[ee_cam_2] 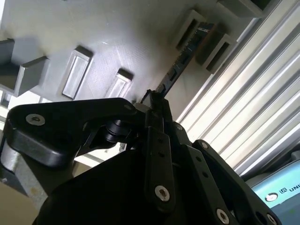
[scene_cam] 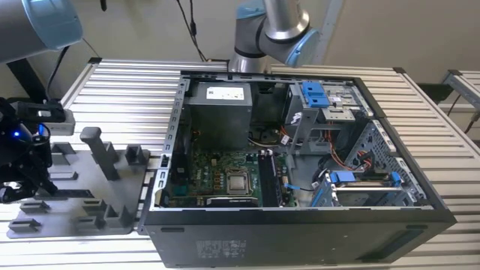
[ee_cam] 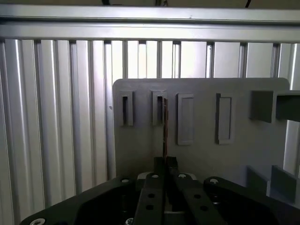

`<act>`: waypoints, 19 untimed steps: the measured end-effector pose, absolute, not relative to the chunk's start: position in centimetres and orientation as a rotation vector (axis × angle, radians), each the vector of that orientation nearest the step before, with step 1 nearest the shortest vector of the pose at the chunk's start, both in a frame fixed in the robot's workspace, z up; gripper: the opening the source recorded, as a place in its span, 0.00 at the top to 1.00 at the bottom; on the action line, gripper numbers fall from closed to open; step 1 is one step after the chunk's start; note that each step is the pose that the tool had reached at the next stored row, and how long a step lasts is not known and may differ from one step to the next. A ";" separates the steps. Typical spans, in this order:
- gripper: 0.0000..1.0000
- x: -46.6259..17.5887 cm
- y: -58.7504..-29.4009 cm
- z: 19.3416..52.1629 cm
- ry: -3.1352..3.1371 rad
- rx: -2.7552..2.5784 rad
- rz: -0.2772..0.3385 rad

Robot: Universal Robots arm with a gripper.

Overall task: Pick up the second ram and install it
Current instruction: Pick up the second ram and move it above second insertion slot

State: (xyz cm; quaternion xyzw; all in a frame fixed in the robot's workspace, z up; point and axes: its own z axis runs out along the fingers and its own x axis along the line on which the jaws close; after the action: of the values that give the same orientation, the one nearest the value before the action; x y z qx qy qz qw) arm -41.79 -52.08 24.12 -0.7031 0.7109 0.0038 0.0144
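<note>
The second ram (scene_cam: 75, 194) is a slim dark board held on edge above the slotted blocks of a grey holder plate (scene_cam: 75, 163) at the exterior view's left. In both wrist views I see it edge-on: it runs from above a slot block to my fingertips as a thin strip (ee_cam: 164, 131), dark with chips (ee_cam_2: 180, 61). My gripper (scene_cam: 15, 194) hangs low over the plate's outer end. Its fingers (ee_cam: 165, 161) are shut on the ram's near end (ee_cam_2: 152, 101). The ram is lifted out of its slots.
An open computer case (scene_cam: 300, 230) lies beside the plate on a slatted metal table (scene_cam: 135, 84). Inside the case are the motherboard (scene_cam: 225, 180), a dark memory stick in its slot (scene_cam: 267, 174), a power supply (scene_cam: 221, 112) and blue drive bays (scene_cam: 318, 95). Grey posts (scene_cam: 98, 149) rise from the plate.
</note>
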 end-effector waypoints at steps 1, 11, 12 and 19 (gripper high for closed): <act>0.86 -41.8 -52.1 24.2 2.214 -2.188 0.012; 0.86 -41.8 -52.1 25.5 2.215 -2.187 0.012; 0.86 -41.8 -52.1 25.7 2.215 -2.187 0.012; 0.86 -41.8 -52.1 26.6 2.215 -2.187 0.012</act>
State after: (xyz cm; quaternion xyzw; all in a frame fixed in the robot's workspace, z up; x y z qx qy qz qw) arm -41.84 -52.08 26.60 -0.7025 0.7115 0.0038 0.0145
